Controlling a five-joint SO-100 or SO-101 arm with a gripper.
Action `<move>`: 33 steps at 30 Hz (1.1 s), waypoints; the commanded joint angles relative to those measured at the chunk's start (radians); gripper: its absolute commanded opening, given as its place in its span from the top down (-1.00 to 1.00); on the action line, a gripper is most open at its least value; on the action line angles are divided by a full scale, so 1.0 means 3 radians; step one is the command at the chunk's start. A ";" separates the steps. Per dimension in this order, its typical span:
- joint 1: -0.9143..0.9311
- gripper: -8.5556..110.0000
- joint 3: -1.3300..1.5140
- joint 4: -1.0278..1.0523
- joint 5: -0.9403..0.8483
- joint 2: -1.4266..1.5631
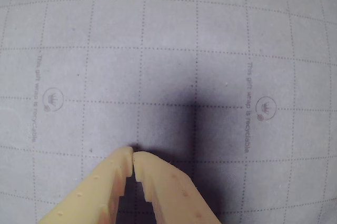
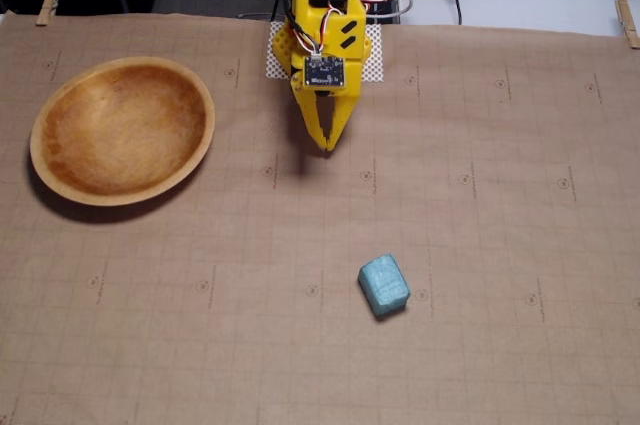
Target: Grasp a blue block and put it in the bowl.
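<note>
The bowl (image 2: pixel 122 129), wide shallow wood w/ mottled orange-brown inside, sits empty at left of the fixed view. My fingers (image 2: pixel 327 145) are pressed together, tips touching, holding nothing, above gridded brown paper on the worktop (image 2: pixel 520 215). The blue block (image 2: pixel 384 285), rough matte w/ rounded edges, lies well apart, nearer the camera.

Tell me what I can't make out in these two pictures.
- Wrist view: the small light-blue block and wide wooden bowl lie outside the frame; only the shut yellow tool shows over gridded paper.
- Fixed view: the arm's base is cut off by the top edge.
- Fixed view: the paper's print is too small to read.
</note>
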 commanded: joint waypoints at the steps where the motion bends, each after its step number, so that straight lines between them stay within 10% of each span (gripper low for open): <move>1: 0.0020 0.91 -0.0072 0.0010 -0.0020 0.0005; 33: -0.0026 0.91 -0.0066 -0.0026 0.0026 0.0010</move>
